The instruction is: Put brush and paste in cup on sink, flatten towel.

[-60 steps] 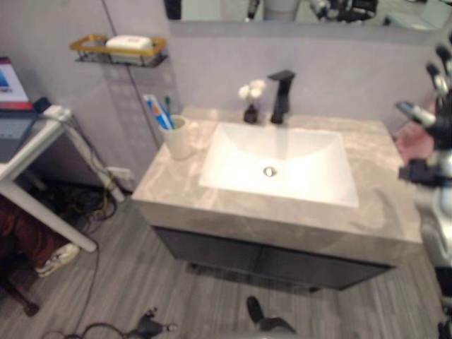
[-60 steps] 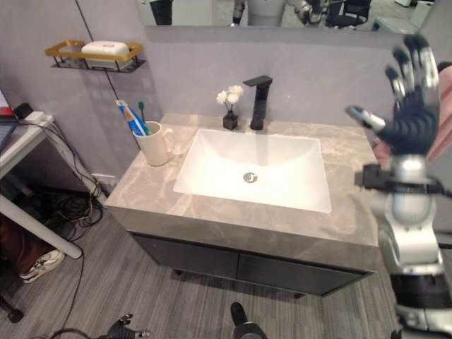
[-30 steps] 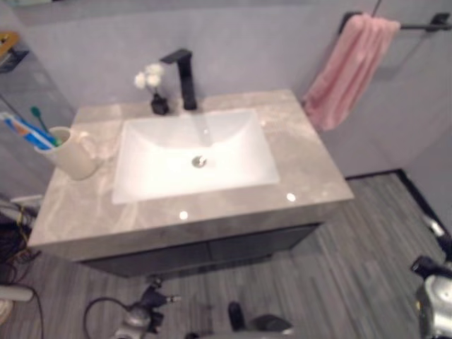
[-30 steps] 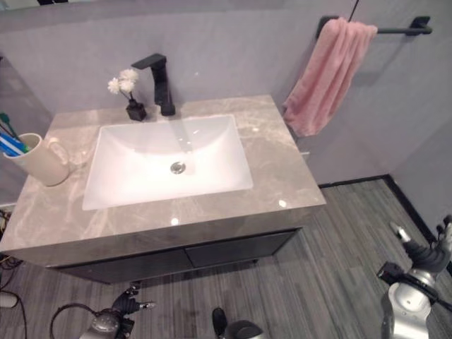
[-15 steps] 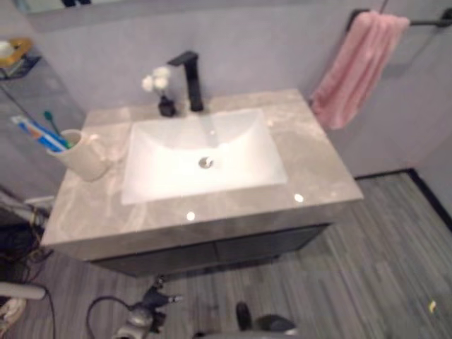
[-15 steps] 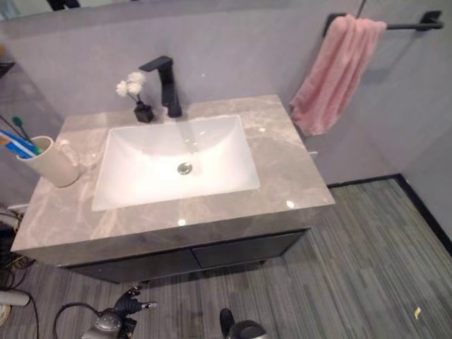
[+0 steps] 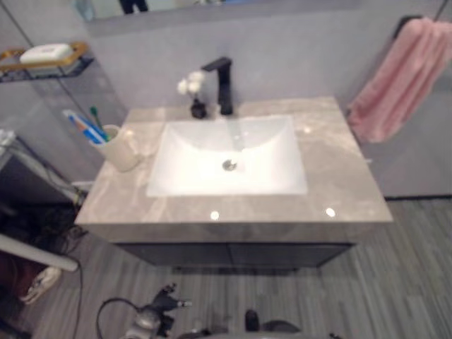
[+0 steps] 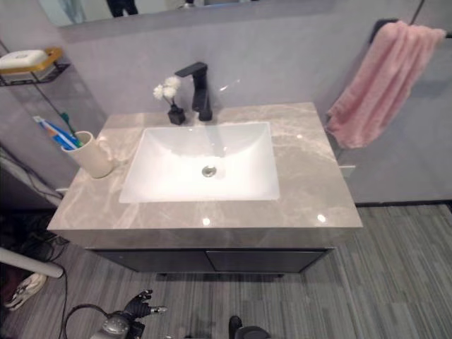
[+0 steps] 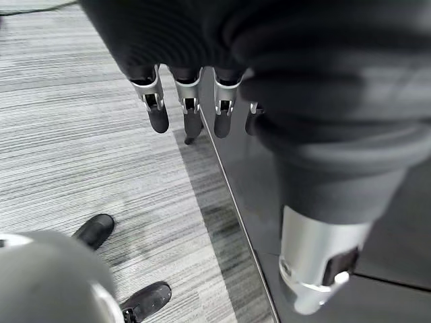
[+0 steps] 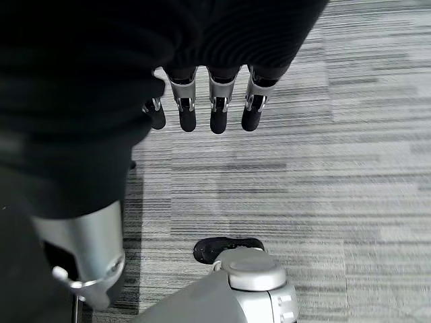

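Item one, far left on the wall: I log a gold-edged wire shelf [image 8: 32, 68] carrying a white soap bar [image 8: 21, 58]. Item two, at the left end of the grey marble counter [image 8: 311, 191]: a cream cup [image 8: 92, 155] with its handle turned toward the basin; it already holds the blue-and-white paste [image 8: 54, 131] and the green-headed brush [image 8: 68, 124], both leaning out to the left. Item three, centre: a white rectangular basin [image 8: 203, 164] set into the counter, with its drain in the middle. Item four, behind the basin: a small dark vase of white flowers [image 8: 169, 99] just beside a black tap [image 8: 200, 88]. Item five, on the wall to the right of the counter: a pink towel [image 8: 381, 83] draped over a dark bar, bunched and hanging in folds rather than spread flat. Item six, my left hand [image 9: 185, 101], seen from its own wrist: fingers straight and apart, hanging over the grey plank floor [image 9: 74, 155], holding nothing. Item seven, my right hand [image 10: 212, 101], seen from its own wrist: the same, fingers straight, empty, above the floor.
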Robot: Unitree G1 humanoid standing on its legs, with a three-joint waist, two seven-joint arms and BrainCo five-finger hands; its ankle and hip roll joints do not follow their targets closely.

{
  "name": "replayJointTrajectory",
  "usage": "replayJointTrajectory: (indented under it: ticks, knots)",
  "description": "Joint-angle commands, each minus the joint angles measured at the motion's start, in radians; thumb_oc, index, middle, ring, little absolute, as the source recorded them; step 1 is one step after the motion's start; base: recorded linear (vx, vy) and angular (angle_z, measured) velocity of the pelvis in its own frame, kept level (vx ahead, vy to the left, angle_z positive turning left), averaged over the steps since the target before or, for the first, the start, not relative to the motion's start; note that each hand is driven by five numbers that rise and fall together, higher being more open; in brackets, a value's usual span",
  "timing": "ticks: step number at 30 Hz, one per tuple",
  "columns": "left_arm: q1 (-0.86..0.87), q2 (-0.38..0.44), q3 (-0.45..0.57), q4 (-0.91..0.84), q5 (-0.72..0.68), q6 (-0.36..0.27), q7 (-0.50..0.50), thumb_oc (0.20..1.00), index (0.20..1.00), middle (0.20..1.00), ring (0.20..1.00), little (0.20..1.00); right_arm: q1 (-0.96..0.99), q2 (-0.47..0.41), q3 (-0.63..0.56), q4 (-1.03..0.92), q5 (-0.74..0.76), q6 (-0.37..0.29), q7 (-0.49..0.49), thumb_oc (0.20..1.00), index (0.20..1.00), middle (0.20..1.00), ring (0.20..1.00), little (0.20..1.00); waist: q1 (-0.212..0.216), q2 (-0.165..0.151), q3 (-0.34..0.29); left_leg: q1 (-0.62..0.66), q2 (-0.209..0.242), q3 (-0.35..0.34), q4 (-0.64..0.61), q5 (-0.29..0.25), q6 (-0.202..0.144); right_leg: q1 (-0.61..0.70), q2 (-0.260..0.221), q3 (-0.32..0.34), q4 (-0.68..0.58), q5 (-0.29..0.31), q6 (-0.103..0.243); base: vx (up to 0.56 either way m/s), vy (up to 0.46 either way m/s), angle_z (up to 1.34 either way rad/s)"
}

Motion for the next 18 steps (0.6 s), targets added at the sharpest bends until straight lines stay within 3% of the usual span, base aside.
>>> replayJointTrajectory:
  ticks: [1,3,5,11,14,16,17,18]
  knots:
    - [-0.022,0.028,0.018,-0.021,-0.045,-0.033,0.024,1.000,1.000,1.000,1.000,1.000,-0.007,-0.049,0.005,0.065,-0.006,-0.013,-0.009,1.000,1.000,1.000,1.000,1.000,0.035,-0.038,-0.009,-0.128,-0.063,-0.113,0.111,-0.014,0.051,0.031,0.033,-0.037,0.033,-0.125,0.073,-0.04,-0.032,0.01]
    - [-0.010,0.035,0.031,-0.031,-0.063,-0.037,0.029,1.000,1.000,1.000,1.000,1.000,-0.025,-0.064,0.012,0.080,-0.030,-0.008,-0.017,1.000,1.000,1.000,1.000,1.000,0.051,-0.040,-0.005,-0.148,-0.082,-0.189,0.122,-0.012,0.061,0.025,0.033,-0.033,0.037,-0.123,0.073,-0.03,-0.025,-0.36]
    - [0.001,0.038,0.042,-0.035,-0.079,-0.038,0.028,1.000,1.000,1.000,1.000,1.000,-0.028,-0.074,0.012,0.081,-0.045,-0.006,-0.022,1.000,1.000,1.000,1.000,1.000,0.056,-0.041,-0.004,-0.157,-0.087,-0.222,0.113,-0.009,0.069,0.023,0.031,-0.033,0.039,-0.123,0.072,-0.01,-0.020,-0.30]
    - [0.044,0.076,0.087,-0.049,-0.096,-0.041,0.021,1.000,1.000,1.000,1.000,1.000,-0.017,-0.093,-0.012,0.043,-0.034,-0.017,-0.026,1.000,1.000,1.000,1.000,1.000,0.028,-0.052,-0.013,-0.107,-0.044,-0.184,-0.046,0.052,0.057,0.003,0.023,-0.035,0.059,-0.133,0.058,0.04,-0.008,0.09]
    - [0.063,0.102,0.096,-0.083,-0.085,-0.048,0.016,1.000,1.000,1.000,1.000,1.000,-0.020,-0.099,-0.024,0.028,-0.029,-0.020,-0.030,1.000,1.000,1.000,1.000,1.000,-0.012,-0.065,-0.022,-0.070,0.012,-0.104,-0.150,0.086,0.037,-0.019,0.008,-0.028,0.084,-0.153,0.055,0.08,0.071,-0.28]
    - [0.055,0.107,0.091,-0.089,-0.082,-0.052,0.021,1.000,1.000,1.000,1.000,1.000,-0.016,-0.099,-0.030,0.036,-0.029,-0.016,-0.033,1.000,1.000,1.000,1.000,1.000,-0.017,-0.062,-0.026,-0.050,0.029,-0.095,-0.200,0.111,0.030,-0.022,0.001,-0.030,0.095,-0.160,0.057,0.11,0.140,-0.24]
    - [0.051,0.109,0.092,-0.092,-0.087,-0.054,0.017,1.000,1.000,1.000,1.000,1.000,-0.020,-0.100,-0.023,0.047,-0.031,-0.012,-0.028,1.000,1.000,1.000,1.000,1.000,-0.008,-0.056,-0.028,-0.039,0.025,-0.143,-0.189,0.099,0.038,-0.019,0.003,-0.005,0.099,-0.163,0.060,0.13,0.162,-0.20]
    - [0.051,0.109,0.092,-0.092,-0.087,-0.054,0.017,1.000,1.000,1.000,1.000,1.000,-0.020,-0.100,-0.023,0.047,-0.031,-0.012,-0.028,1.000,1.000,1.000,1.000,1.000,-0.009,-0.057,-0.029,-0.038,0.023,-0.144,-0.193,0.101,0.039,-0.020,0.002,-0.007,0.100,-0.164,0.060,0.13,0.152,-0.24]
